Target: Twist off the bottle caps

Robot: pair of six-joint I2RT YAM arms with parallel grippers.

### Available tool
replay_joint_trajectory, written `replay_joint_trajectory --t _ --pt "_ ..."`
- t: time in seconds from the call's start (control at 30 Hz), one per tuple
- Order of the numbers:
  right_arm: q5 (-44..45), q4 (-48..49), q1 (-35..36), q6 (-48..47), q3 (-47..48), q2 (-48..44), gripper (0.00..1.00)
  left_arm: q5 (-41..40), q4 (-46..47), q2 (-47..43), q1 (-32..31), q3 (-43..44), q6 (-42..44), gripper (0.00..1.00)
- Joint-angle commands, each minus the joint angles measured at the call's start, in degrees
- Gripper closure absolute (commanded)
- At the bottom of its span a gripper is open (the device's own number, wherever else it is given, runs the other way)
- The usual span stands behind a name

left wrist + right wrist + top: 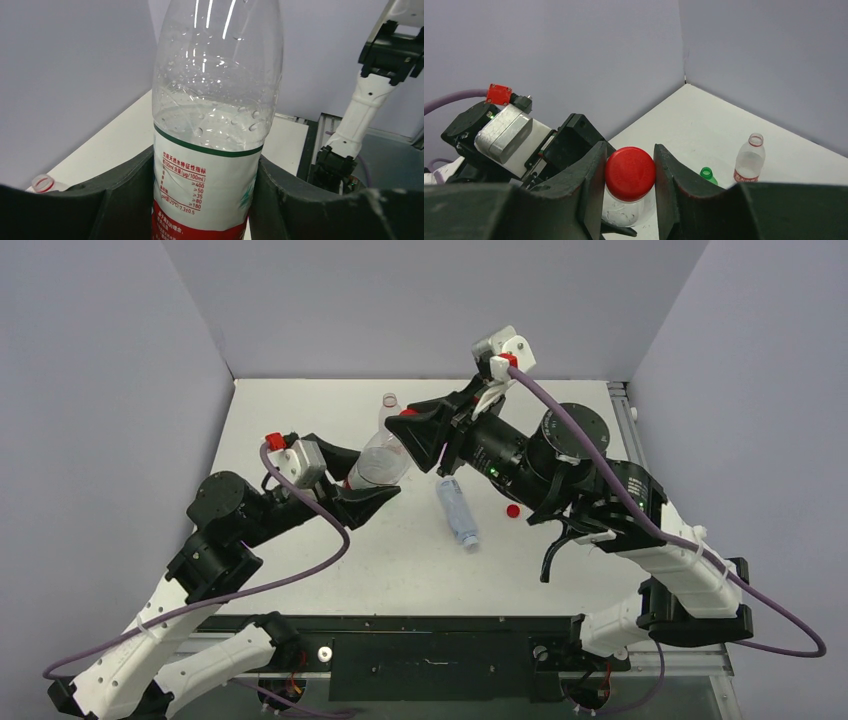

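Observation:
A clear bottle [383,455] with a red and white label [200,195] is held tilted above the table. My left gripper [358,478] is shut on its labelled body, one finger [120,200] pressing on each side. My right gripper [630,151] is shut on that bottle's red cap [630,172], which is pinched between both jaws. In the top view only a sliver of this cap [408,412] shows at the right gripper [415,430].
A pale-blue bottle [457,512] lies on the table near the middle, with a loose red cap [513,510] to its right. An open red-labelled bottle [749,160] stands at the back, and a green bottle's open neck [707,174] shows beside it.

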Motion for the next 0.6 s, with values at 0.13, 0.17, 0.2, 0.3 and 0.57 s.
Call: replay_joint_trajectory --t 0.13,0.17,0.2,0.3,0.57 --pt "-16.25 6.34 -0.20 -7.39 -0.24 -2.10 1.00 13.65 3.97 1.13 -0.15 4.80 -10.92 0.77" --pt "-19.89 6.86 -0.35 -7.59 -0.17 -2.05 1.00 14.78 4.03 1.04 -0.15 5.04 -12.59 0.78" --pt "-21.27 6.99 -0.47 -8.00 0.21 -1.92 1.00 17.19 4.26 1.03 -0.12 5.25 -13.30 0.78" --pt "-27.26 7.21 -1.03 -8.55 1.38 -1.62 1.00 20.73 4.57 1.14 -0.07 6.06 -16.49 0.80" --pt "-33.31 7.66 -5.90 -4.70 1.68 -1.90 0.80 24.77 4.85 1.67 0.66 6.78 -18.84 0.82"
